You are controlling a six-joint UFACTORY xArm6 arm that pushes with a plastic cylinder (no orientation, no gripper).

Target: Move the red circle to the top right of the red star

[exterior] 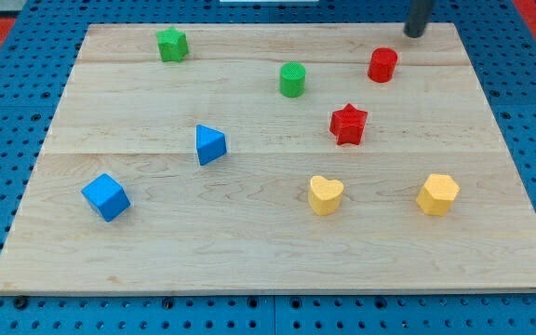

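Red circle (382, 65): sits up-right of red star (348, 124) | your tip (415, 34): just up-right of circle, apart | end effector: plain rod, jawless, pinching nothing

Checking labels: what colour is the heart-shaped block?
Yellow. The heart shows in the camera view, low on the board, below the red star.

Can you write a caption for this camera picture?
My tip hovers up-right of the red circle, which sits up-right of the red star.
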